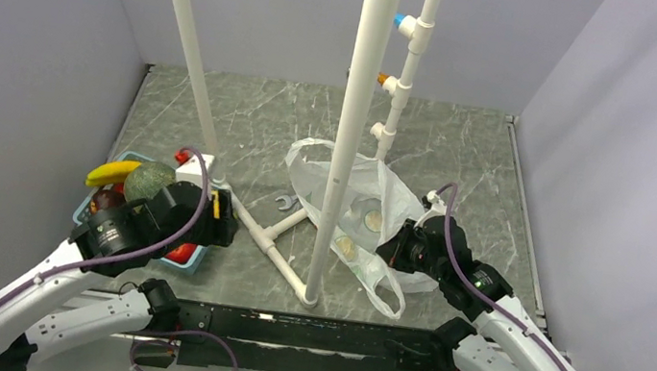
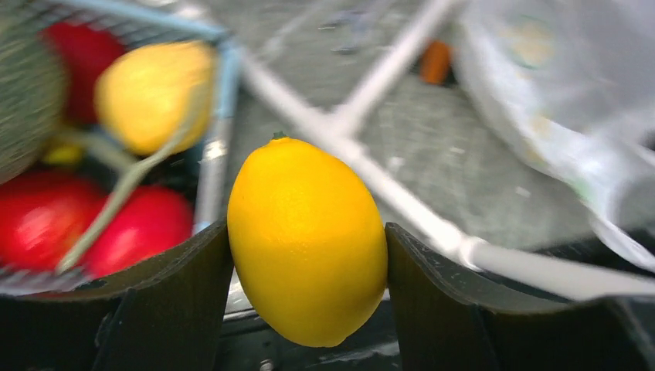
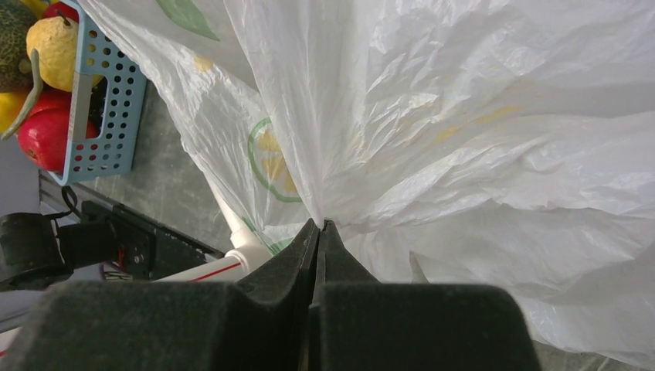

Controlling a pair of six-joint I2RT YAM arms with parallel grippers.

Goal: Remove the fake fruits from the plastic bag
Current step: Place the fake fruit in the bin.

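- The left fingers [image 2: 174, 297] are clamped on a yellow lemon [image 2: 307, 239], one on each flank, with its long axis roughly upright between them. The fruit is gripped across its narrower width, which looks a steady hold for a smooth, rounded thing.
- This lemon hangs above the counter [image 1: 463, 166] just beside the right wall of the light-blue basket [image 3: 108, 108], which sits by the counter's left edge towards the near corner. My guess is that the basket is where unpacked fruit goes.
- In the basket lie a banana [image 1: 113, 173], a green melon [image 1: 149, 182], a yellow pear-like fruit [image 2: 151, 97] and red fruits [image 2: 46, 220], piled close together.
- The right fingers [image 3: 297, 259] are pressed together on a pinched fold of the plastic bag [image 3: 463, 154]. The film fans up and away from that pinch, so the hold probably serves to anchor or lift the bag while the other arm works.
- The bag is spread right of centre, towards the near edge, against the foot of the white pipe frame [image 1: 352, 131].
- Whether any fruit remains inside I cannot tell: round yellowish patches show through the film, but they may be print.
- No brand or writing can be read. The bag carries only a green-ringed citrus-slice motif [image 3: 270, 158] and a green leaf.
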